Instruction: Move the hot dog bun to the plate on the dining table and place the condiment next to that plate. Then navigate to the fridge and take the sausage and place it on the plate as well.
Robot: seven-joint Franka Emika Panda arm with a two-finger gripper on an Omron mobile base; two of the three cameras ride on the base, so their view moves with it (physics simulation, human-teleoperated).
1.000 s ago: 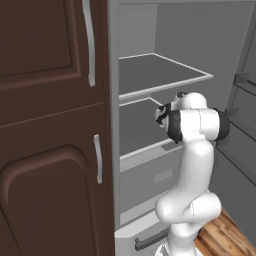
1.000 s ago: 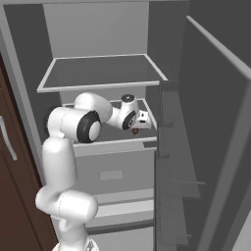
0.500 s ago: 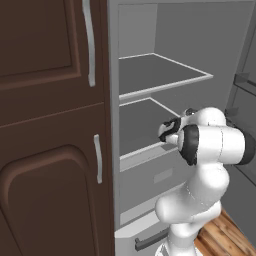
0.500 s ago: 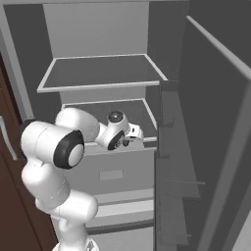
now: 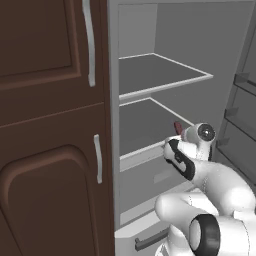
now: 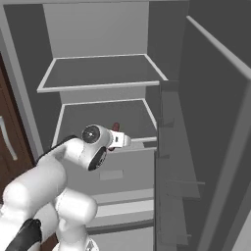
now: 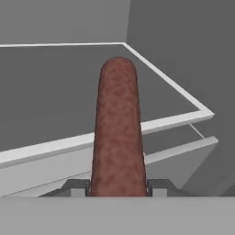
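- You're parked right in front of the open fridge [image 6: 98,29], grey inside, with the arm reaching toward its lower shelf.
- The gripper [image 7: 118,186] is clenched on the sausage [image 7: 117,133]. In the hand view you can see the 2 dark finger tips [image 7: 77,187] pressed against either side of its near end, and the sausage sticks straight out ahead of them.
- In the left base view the sausage [image 5: 177,128] is just a small reddish nub poking up past the white wrist, around the front edge of the lower shelf [image 5: 145,125]. Same story in the right base view, where the sausage [image 6: 116,127] peeks out above the hand near that shelf's front lip.
- From the hand view the sausage is off the shelf surface, carried over the white front rim of the lower shelf [image 7: 55,147].
- There are 2 flat grey shelves with white edging: the upper shelf [image 6: 98,73] and the lower one [image 6: 103,117] under it. Both surfaces look bare.
- Below the lower shelf you've got a closed grey drawer front [image 6: 117,171].
- The fridge door [image 6: 215,147] is swung open on your right, with narrow door racks [image 6: 169,122] along its inner face.
- On your left stands a dark brown wooden cabinet [image 5: 45,125] with 2 doors stacked, each with a silver bar handle: the upper handle [image 5: 89,40] and the lower handle [image 5: 98,159].
- A horizontal handle [image 5: 150,242] shows low down at the fridge base in the left base view.
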